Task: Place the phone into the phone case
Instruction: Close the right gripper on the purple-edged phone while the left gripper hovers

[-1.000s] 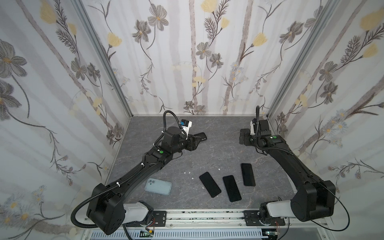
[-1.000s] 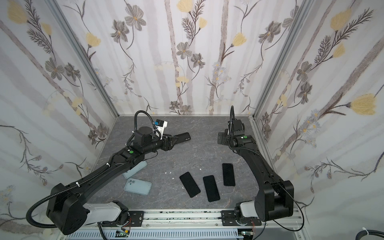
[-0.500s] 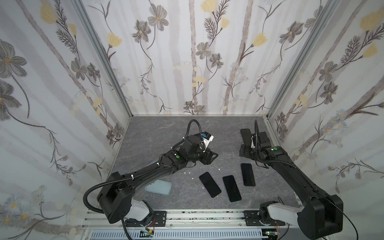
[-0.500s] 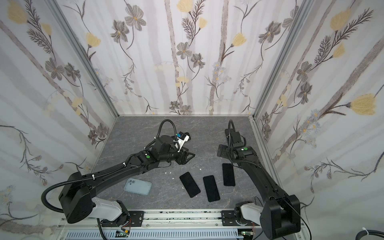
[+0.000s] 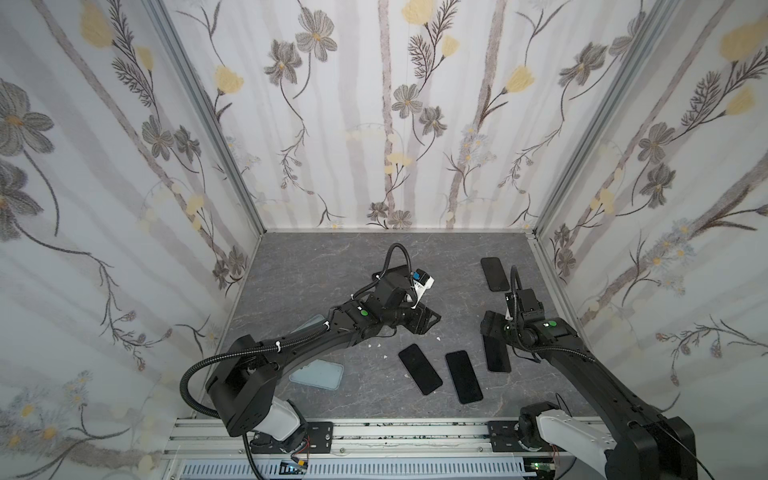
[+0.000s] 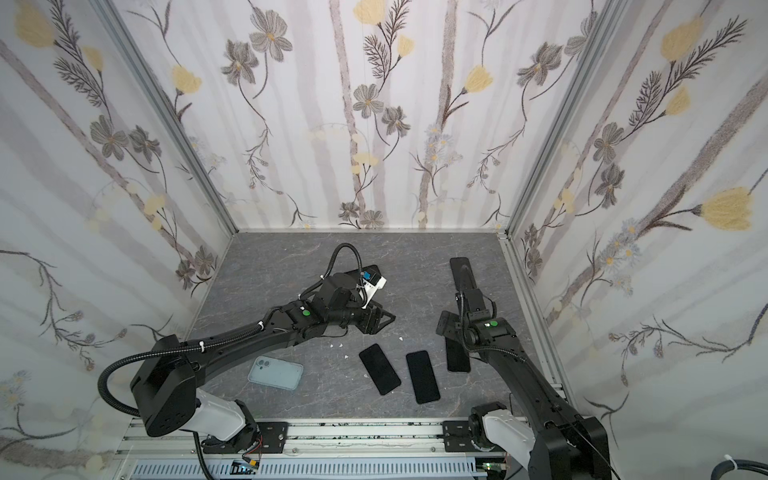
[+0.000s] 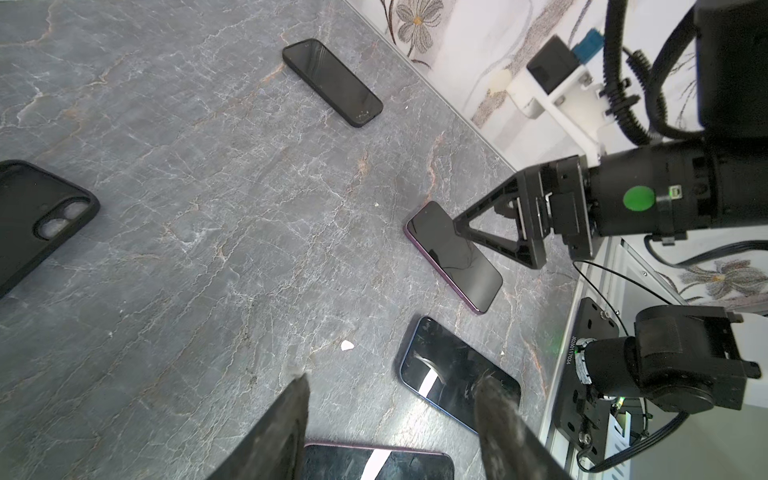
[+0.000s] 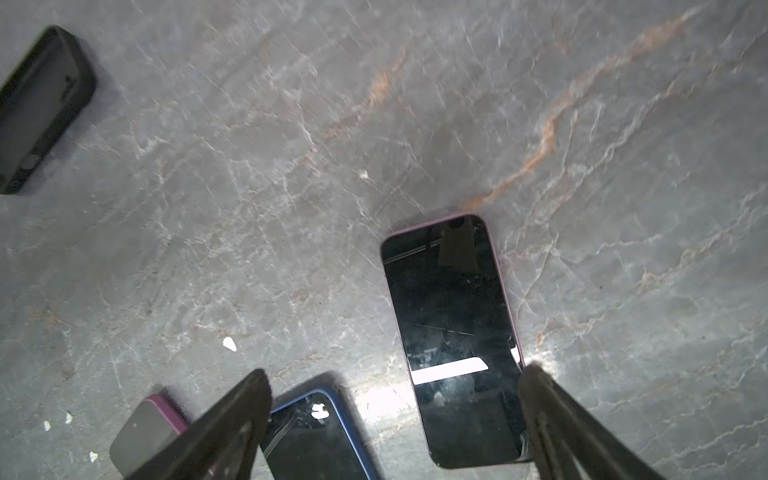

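Where the table comes nearest the arm bases, the pale blue case lies flat on the left side, and just beyond it a row of bare phones crosses the middle. The pink-edged phone ends that row on the right, screen up, with the blue-edged phone beside it. It lies under the right gripper, whose jaws are wide and empty and span its short side. The phone sits off-centre, close to one finger. Its long axis runs front to back, roughly in line with the right arm. The left gripper hovers over the middle, partly spread and holding nothing, well apart from this phone. Judgement: the right arm is nearer and needs a small sideways shift before descending. The black case lies farther back.
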Robot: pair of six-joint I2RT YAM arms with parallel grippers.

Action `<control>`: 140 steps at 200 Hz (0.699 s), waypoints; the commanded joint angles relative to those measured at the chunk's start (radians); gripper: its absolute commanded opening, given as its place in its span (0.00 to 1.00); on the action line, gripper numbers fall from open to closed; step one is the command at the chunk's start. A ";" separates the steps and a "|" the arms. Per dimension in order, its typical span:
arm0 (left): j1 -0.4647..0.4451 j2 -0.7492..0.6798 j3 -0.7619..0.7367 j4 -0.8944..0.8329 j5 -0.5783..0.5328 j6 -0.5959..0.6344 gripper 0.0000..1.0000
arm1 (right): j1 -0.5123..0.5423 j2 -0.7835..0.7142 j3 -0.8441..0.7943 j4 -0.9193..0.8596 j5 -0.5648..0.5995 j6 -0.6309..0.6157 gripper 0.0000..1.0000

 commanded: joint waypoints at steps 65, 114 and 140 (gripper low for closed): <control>-0.001 0.104 0.092 -0.144 0.026 -0.015 0.65 | 0.040 -0.047 -0.130 0.070 -0.045 0.085 0.93; 0.000 0.116 0.100 -0.161 0.022 -0.014 0.66 | 0.081 -0.008 -0.156 0.069 0.043 0.108 0.95; 0.000 0.116 0.105 -0.163 0.029 -0.017 0.66 | 0.080 0.034 -0.145 0.074 0.075 0.149 0.98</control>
